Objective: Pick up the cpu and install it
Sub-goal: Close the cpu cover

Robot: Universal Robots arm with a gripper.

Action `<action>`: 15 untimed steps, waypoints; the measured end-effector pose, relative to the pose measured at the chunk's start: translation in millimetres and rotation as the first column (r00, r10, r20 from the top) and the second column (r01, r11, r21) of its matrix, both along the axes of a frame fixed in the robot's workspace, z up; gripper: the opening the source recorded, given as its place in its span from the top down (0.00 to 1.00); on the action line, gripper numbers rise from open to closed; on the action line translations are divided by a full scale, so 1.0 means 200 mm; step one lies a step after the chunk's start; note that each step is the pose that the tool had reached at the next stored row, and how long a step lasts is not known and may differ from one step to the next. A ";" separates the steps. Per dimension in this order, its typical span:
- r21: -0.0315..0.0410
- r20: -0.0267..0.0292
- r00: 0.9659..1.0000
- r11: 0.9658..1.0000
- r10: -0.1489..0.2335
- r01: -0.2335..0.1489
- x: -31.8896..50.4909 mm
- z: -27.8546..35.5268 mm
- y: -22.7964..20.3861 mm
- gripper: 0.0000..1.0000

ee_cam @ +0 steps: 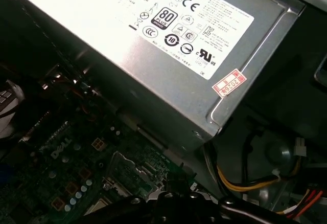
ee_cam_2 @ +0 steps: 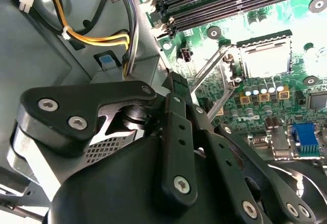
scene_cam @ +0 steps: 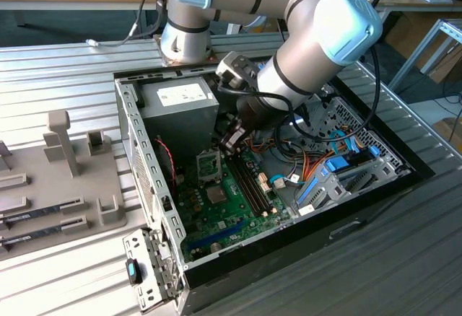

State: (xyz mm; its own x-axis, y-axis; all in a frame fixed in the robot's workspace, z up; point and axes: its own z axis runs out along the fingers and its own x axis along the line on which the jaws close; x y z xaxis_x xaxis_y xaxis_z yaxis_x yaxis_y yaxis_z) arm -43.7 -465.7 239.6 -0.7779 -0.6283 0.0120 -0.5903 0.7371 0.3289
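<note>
Black tool (scene_cam: 230,141) hangs near the square metal socket (scene_cam: 209,164); it is shut and holds nothing.

Socket (scene_cam: 209,166) on the board (scene_cam: 224,211), inside the case (scene_cam: 133,125). Behind the socket, deeper into the exterior view, against the case's back wall: power supply (scene_cam: 180,103). Just beside the socket, to the exterior view's right: memory slots (scene_cam: 253,186). Over the socket's far corner, between socket and power supply: gripper (scene_cam: 231,141). Farther to the exterior view's right of the socket: cables (scene_cam: 317,163), then drive bay (scene_cam: 339,177). Well to the exterior view's left of the socket, outside the case, on the table (scene_cam: 65,63): tray (scene_cam: 36,164) with memory sticks (scene_cam: 29,215).
</note>
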 end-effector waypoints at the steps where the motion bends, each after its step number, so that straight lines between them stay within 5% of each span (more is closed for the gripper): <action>1: 0.000 0.000 1.000 1.000 0.001 -0.001 0.000 0.003 0.000 0.89; 15: 0.004 0.000 1.000 1.000 0.009 -0.009 0.000 0.025 -0.001 0.89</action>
State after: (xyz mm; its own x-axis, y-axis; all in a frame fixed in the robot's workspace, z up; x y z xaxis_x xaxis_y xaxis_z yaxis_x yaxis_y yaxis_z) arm -43.7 -465.9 244.5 -0.7720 -0.6355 0.0091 -0.5971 0.7302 0.3320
